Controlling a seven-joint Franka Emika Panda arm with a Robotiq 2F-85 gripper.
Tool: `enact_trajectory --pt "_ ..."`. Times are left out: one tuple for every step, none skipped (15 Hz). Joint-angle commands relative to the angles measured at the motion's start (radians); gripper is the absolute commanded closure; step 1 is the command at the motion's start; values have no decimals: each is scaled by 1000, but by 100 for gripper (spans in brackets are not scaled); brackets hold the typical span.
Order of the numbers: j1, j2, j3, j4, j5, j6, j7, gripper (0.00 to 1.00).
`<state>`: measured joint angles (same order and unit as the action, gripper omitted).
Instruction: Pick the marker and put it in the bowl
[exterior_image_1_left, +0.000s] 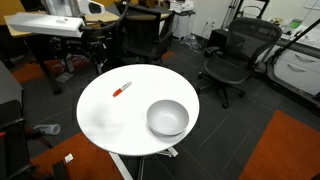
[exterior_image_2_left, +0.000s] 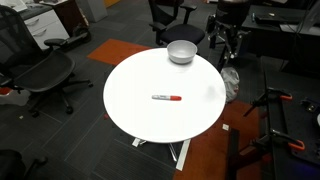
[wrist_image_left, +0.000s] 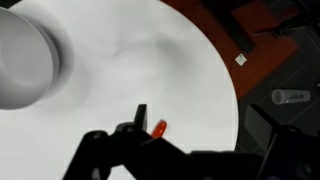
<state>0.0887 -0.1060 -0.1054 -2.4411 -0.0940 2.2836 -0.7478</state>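
Observation:
The red marker (exterior_image_1_left: 122, 89) with a whitish end lies flat on the round white table (exterior_image_1_left: 105, 120), also seen in an exterior view (exterior_image_2_left: 167, 98). The grey-silver bowl (exterior_image_1_left: 167, 118) stands upright and empty near the table's edge, well apart from the marker, and shows in an exterior view (exterior_image_2_left: 181, 51) too. In the wrist view the bowl (wrist_image_left: 20, 60) is at the upper left and the marker's red end (wrist_image_left: 160, 128) peeks out beside my dark gripper (wrist_image_left: 140, 118). Both fingertips show, and the gripper holds nothing I can see. The gripper shows in both exterior views.
Black office chairs (exterior_image_1_left: 230, 55) (exterior_image_2_left: 40, 70) stand around the table. Desks with equipment (exterior_image_1_left: 55, 25) line the back. An orange-red carpet patch (exterior_image_1_left: 285, 150) lies beside the table's base. The table's edge (wrist_image_left: 232, 95) curves close by.

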Motion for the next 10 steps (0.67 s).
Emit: enact_trajectory --pt "-9 109 56 66 32 78 3 0" --pt "-12 129 68 74 35 114 8 0" --pt "-14 150 80 85 44 151 12 0" --pt "-18 176 89 96 43 193 22 0" --pt "-21 197 98 105 49 227 33 0" --pt "-23 221 106 119 55 258 40 0" --pt "-26 241 113 128 62 277 43 0" --pt "-29 262 121 142 64 284 51 0" --pt "-34 278 129 153 67 278 49 0" --pt "-40 287 138 164 78 256 45 0"
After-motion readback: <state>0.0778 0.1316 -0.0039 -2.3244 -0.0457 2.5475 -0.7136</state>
